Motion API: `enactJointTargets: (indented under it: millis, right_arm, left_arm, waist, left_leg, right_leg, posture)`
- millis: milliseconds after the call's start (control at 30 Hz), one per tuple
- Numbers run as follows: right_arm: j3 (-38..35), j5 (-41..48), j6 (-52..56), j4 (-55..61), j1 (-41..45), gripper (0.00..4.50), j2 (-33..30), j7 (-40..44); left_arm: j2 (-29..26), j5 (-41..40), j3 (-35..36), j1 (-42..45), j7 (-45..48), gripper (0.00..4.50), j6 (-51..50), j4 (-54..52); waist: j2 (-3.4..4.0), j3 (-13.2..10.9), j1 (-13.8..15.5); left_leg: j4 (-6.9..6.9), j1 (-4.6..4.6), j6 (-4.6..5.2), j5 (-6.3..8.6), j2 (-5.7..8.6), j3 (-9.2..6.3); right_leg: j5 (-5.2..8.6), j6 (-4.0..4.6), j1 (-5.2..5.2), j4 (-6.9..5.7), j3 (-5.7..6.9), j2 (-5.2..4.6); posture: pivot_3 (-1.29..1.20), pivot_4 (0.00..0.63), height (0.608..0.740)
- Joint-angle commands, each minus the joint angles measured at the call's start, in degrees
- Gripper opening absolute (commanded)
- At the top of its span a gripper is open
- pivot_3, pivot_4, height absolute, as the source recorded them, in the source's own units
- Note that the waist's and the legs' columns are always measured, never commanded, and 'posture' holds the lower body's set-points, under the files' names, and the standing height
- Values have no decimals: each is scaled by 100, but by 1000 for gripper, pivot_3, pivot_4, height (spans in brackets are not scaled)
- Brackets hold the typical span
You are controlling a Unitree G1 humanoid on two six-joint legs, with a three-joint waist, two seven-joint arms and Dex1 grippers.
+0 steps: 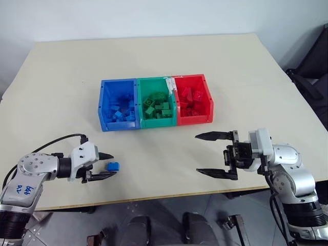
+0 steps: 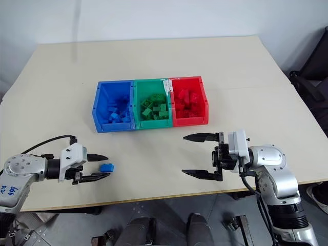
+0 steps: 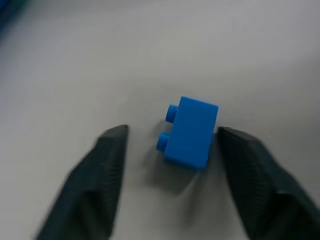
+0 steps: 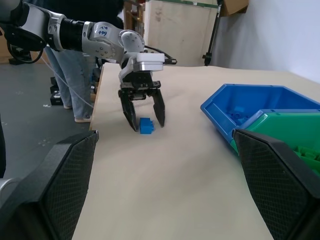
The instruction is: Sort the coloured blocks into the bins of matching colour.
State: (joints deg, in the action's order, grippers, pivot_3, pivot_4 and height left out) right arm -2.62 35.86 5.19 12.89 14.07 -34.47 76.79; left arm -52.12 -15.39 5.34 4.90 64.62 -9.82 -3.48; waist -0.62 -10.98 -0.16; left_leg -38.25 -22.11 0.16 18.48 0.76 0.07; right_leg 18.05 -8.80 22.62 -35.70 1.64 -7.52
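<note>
One loose blue block (image 3: 190, 132) lies on the worktop (image 1: 61, 77), between the two fingers of the left end effector (image 1: 108, 165). One finger (image 3: 252, 175) is at the block's side; a gap remains at the other, stud-bearing side, so the block is not yet pinched. Its long axis runs roughly along the fingers. The right end effector (image 1: 215, 155) is spread wide, empty, well apart. Three bins are counted, blue (image 1: 104, 110), green (image 1: 157, 123) and red (image 1: 207, 100), each holding many blocks, too many to count.

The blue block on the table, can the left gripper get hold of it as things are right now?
Probably yes. The blue block lies alone on the table, between the left gripper's fingers; one seems to touch it, the other stands off. Nothing blocks them.
</note>
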Motion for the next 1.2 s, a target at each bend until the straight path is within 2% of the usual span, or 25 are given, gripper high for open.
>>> enactJointTargets:
  millis: [33, 100, 133, 300, 533, 667, 800, 933, 1000, 1200]
  right_arm:
    - [-120, 67, -61, 205, -103, 4500, -22, -81]
    - [-144, 52, -91, 204, -147, 4500, -24, -113]
    - [-171, 47, -102, 195, -170, 4500, -25, -149]
    - [-371, 59, -131, 184, -296, 4500, -25, -380]
    - [-797, 239, 61, 382, -480, 4500, 149, -1203]
    - [-1100, 78, 88, 365, -616, 4500, 241, -1930]
    - [-1148, -247, 73, 327, -612, 4500, 263, -2492]
    - [-1109, -316, 2, 375, -657, 4500, 264, -2600]
    - [-1075, -327, -11, 389, -645, 4500, 273, -2627]
    - [-943, -374, -146, 292, -507, 4500, 287, -2514]
  left_arm:
    - [-42, -8, -142, 67, 246, 1669, 63, 146]
    - [-41, -43, -173, 98, 329, 1011, 28, 199]
    - [-17, -72, -163, 115, 345, 912, 35, 226]
    - [388, -637, 176, 457, 202, 912, -111, 179]
    - [1149, -1179, 508, 1643, -962, 912, -995, 84]
    - [1790, -300, 189, 3185, -2540, 912, -1244, 984]
    - [1986, 190, 51, 3743, -3126, 912, -1178, 1723]
    - [2023, 324, -2, 3871, -3147, 912, -1101, 1991]
    - [1990, 336, -28, 3839, -3076, 1647, -1060, 1964]
    - [1871, 166, 24, 3528, -2578, 3468, -710, 1547]
  waist:
    - [0, 0, 1]
    - [0, 0, 1]
    - [0, 0, 1]
    - [0, 0, 17]
    - [0, 0, 45]
    - [-3, 1, 157]
    - [-2, 2, 120]
    - [-3, 1, 68]
    - [-3, 1, 66]
    - [-3, 1, 68]
  left_leg:
    - [-2, 0, 1, 0, 1, 0]
    - [-4, 1, 1, 0, 1, 0]
    - [-4, 1, 1, 0, 1, 0]
    - [-5, 1, 1, 1, 1, 0]
    - [-63, -20, 3, 3, 2, -29]
    - [-81, -22, 4, 2, 33, -39]
    - [-77, -21, 6, 3, 40, -27]
    - [-68, -25, 5, 3, 36, -21]
    - [-72, -29, 5, 3, 36, -23]
    - [-78, -28, 5, 3, 37, -24]
  right_leg:
    - [0, 0, -1, -1, 0, -2]
    - [0, 0, -2, -3, 1, -1]
    - [0, 0, -2, -3, 0, -2]
    - [0, 0, -2, -4, 0, -2]
    - [-2, -3, -13, -22, 27, -4]
    - [-5, -10, -20, -26, 32, -2]
    - [-7, -14, -14, -26, 31, -5]
    - [-7, -13, -3, -25, 35, -2]
    - [-7, -13, -3, -24, 37, -3]
    - [-7, -14, -8, -23, 37, -5]
  posture:
    - [0, 150, 740]
    - [0, 150, 740]
    - [0, 150, 740]
    - [0, 150, 740]
    - [0, 150, 740]
    - [0, 150, 740]
    - [0, 150, 740]
    - [0, 150, 740]
    - [0, 150, 740]
    - [0, 150, 740]
